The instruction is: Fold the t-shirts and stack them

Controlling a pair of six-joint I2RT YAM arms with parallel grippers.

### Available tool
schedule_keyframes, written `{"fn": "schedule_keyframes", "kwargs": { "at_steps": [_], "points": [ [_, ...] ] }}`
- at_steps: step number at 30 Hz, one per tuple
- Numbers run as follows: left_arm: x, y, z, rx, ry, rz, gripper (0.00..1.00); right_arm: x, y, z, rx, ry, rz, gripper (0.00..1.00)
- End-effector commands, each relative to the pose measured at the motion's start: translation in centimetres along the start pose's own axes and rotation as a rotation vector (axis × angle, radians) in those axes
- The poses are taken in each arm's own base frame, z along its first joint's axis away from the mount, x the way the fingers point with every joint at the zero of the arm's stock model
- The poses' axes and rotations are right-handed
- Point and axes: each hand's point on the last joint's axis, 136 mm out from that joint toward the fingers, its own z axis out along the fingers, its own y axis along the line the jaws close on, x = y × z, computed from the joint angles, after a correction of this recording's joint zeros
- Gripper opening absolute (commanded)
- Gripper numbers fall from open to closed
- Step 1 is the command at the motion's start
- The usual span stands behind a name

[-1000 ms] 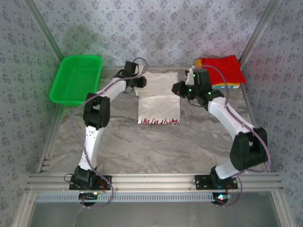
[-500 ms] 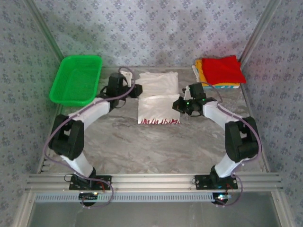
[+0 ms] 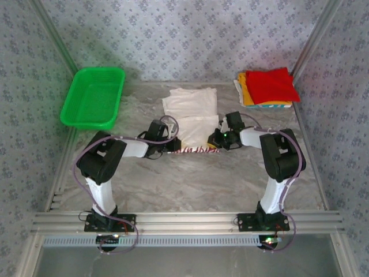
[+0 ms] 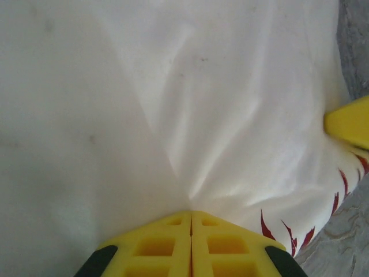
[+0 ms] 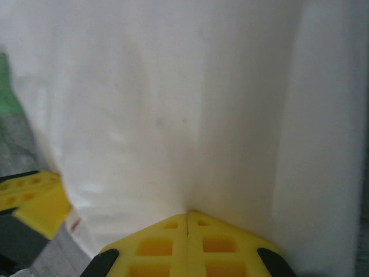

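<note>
Arms pulled nearer | L hand (image 4: 191,214), R hand (image 5: 187,215): pinching 1 white tee (image 3: 190,105) | 1 basket (image 3: 86,124)

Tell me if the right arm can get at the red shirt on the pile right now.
Probably not yet: the right tool is shut on the white shirt. Otherwise nothing stands between it and the red shirt.

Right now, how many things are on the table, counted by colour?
White cloth t-shirt with red print: 1
Red folded cloth t-shirt: 1
Yellow-orange folded cloth t-shirt: 1
Green plastic mesh basket: 1
Total: 4, lower stack layers unclear
</note>
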Motion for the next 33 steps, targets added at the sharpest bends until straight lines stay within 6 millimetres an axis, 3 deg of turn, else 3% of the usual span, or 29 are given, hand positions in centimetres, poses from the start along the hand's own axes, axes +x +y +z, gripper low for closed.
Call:
{"fn": "schedule_keyframes", "kwargs": {
  "at_steps": [1,6,11,17,21,24,29,31,33],
  "points": [
    [3.1,3.2,0.3,-0.080,0.047,-0.082,0.08,0.3,-2.3,0.6,0.042,0.002,0.033,0.00],
    [2.9,3.2,0.1,-0.096,0.057,-0.086,0.09,0.6,-2.3,0.8,0.037,0.016,0.031,0.00],
    [2.3,2.7,-1.9,-0.128,0.047,-0.069,0.09,0.2,-1.1,-0.7,0.039,-0.011,-0.002,0.00],
    [2.6,2.4,-4.8,-0.162,0.015,-0.081,0.14,1.5,0.4,-2.3,0.042,-0.013,-0.031,0.00],
    [0.6,1.6,-6.7,-0.149,-0.047,-0.086,0.18,1.7,1.8,-3.1,0.026,-0.016,-0.055,0.00],
    [-1.9,-0.9,-7.3,-0.087,-0.078,-0.042,0.21,1.5,4.2,-3.1,-0.020,-0.006,-0.092,0.00],
    [-3.8,-5.6,-5.3,0.016,-0.070,0.047,0.20,2.0,7.3,-0.9,-0.081,0.041,-0.148,0.00],
    [-3.1,-6.7,-3.5,0.048,-0.047,0.058,0.19,2.1,7.5,0.4,-0.097,0.052,-0.140,0.00],
    [-1.6,-6.6,-1.3,0.046,-0.001,0.055,0.18,2.2,6.7,1.5,-0.082,0.063,-0.119,0.00]
  ]
}}
